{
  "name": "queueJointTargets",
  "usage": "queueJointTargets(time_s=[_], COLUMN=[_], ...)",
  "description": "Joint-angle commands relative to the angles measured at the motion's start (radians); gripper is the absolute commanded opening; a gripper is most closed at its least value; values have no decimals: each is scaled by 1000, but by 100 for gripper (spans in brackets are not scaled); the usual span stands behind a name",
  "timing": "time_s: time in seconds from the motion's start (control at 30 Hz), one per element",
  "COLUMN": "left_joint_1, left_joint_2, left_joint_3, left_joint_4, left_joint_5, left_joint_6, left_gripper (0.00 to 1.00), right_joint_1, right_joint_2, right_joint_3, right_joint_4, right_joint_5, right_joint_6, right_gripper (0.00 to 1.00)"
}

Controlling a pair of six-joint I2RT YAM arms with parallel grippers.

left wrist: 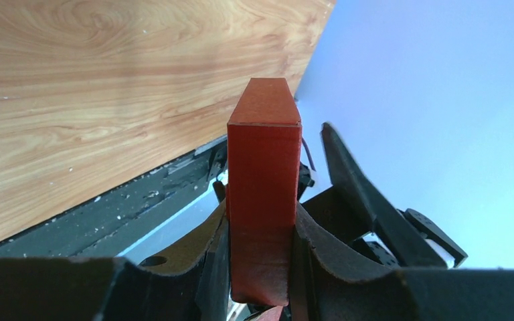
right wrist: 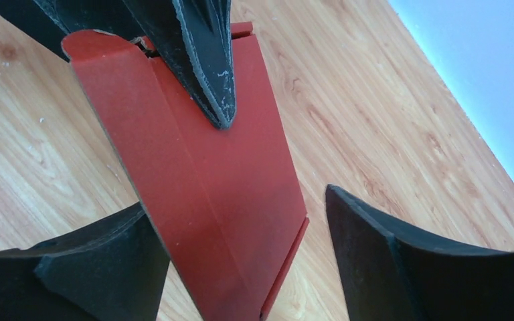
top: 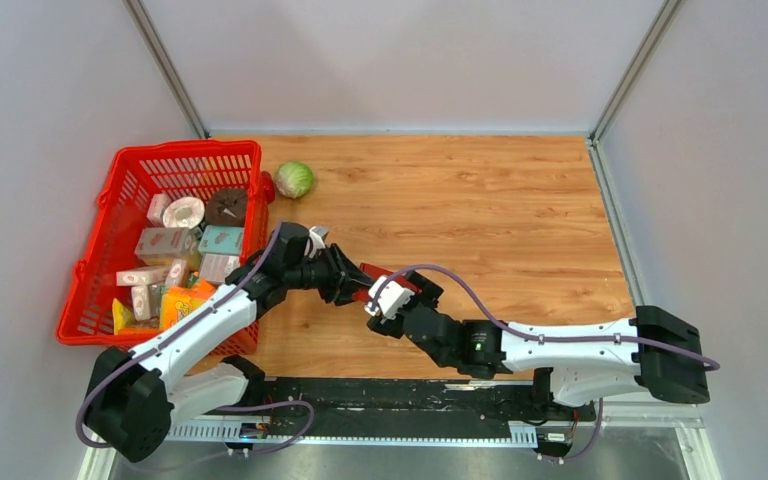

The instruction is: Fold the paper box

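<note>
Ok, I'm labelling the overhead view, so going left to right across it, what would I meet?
Red mesh basket → cabbage → paper box → right arm's base.

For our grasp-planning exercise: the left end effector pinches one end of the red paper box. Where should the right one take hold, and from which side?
Grip the free end of the paper box, opposite the left end effector. The flat panel stands between the right end effector's open fingers, so closing across its broad faces probably suits.
</note>
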Motion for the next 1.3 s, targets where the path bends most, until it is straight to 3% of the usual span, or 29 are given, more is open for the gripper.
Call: queueJointTargets(time_s=[0.0,0.13,0.37,0.53,0.67,0.8,0.97,1.1,1.27], left_joint_1=[1,1,1,1,1,0,-9,-101,-158], left_joint_2=[-38,-40,-32,-72,-141,-225,-296,-235,-62], left_joint_3=[-19,-36,-49,47,173,222,129,104,124], left_joint_4=[33,65,116,-51,-295,-419,-291,-235,-147], left_joint_5=[31,29,28,-90,-353,-511,-489,-567,-646], left_joint_6=[-98,-121,-127,93,352,535,634,663,681], left_gripper=[39,42,52,65,72,71,56,54,46], right_joint_1=[24,50,52,23,-31,-118,-227,-322,-402], right_joint_2=[-6,-33,-93,-88,-79,-38,17,48,69], right_joint_3=[-17,-64,-104,-55,-38,6,87,98,64], right_joint_4=[143,228,243,90,-35,-181,-339,-354,-244], right_joint_5=[135,166,132,74,-39,-160,-391,-533,-762], right_joint_6=[-57,-103,-93,16,133,232,311,326,311], right_gripper=[79,57,42,37,35,34,34,32,31])
